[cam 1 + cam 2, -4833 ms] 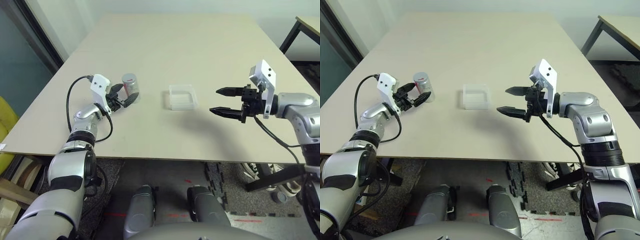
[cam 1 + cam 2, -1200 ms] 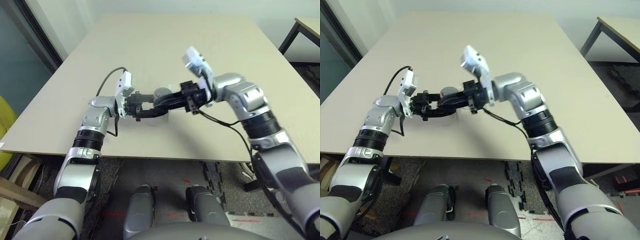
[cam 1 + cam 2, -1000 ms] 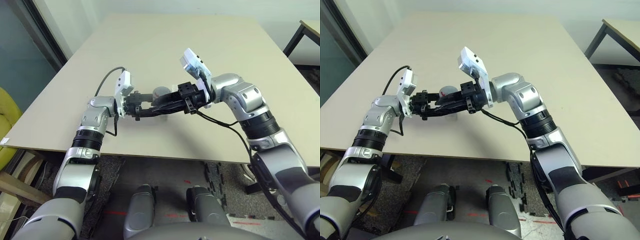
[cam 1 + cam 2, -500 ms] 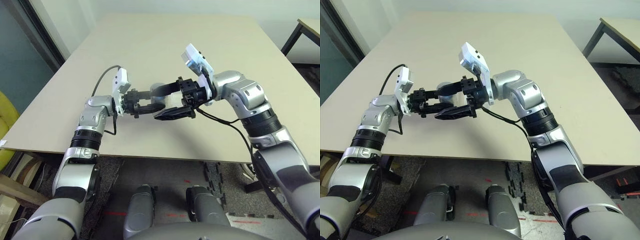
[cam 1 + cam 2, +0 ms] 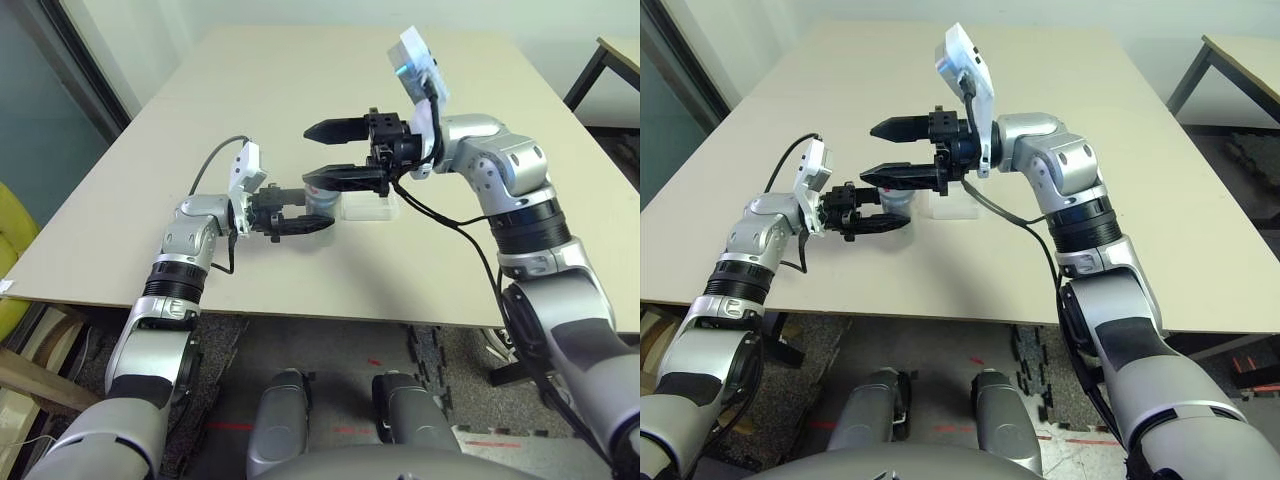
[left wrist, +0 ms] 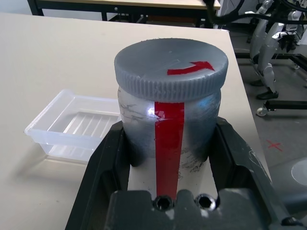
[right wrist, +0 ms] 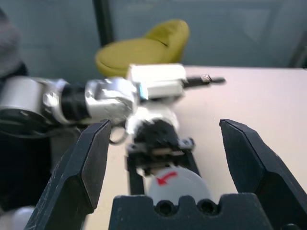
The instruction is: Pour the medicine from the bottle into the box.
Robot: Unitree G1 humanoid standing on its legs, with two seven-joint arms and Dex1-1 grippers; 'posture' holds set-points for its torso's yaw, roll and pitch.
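Note:
The bottle [image 6: 169, 129], silver-grey with a red stripe, stands upright between my left gripper's fingers [image 6: 108, 153], its grey ribbed cap [image 6: 170, 69] on top. My left gripper [image 5: 318, 212] is shut on it, low over the table near the front middle. The clear plastic box [image 5: 370, 208] lies on the table just right of the bottle; it looks empty [image 6: 72, 127]. My right gripper [image 5: 307, 155] hangs open above the bottle, jaws wide with nothing between them. The right wrist view looks down on the capped bottle [image 7: 175, 184].
The tan table [image 5: 330, 80] stretches away bare behind the arms. My right forearm [image 5: 490, 165] crosses in from the right, above the box. A black cable [image 5: 455, 235] droops from it to the table's front edge. A dark table leg [image 5: 585, 75] stands at far right.
My right gripper, shut at the bottle's cap a second ago, has opened wide and lifted up and away from it. My left gripper still holds the bottle in about the same place.

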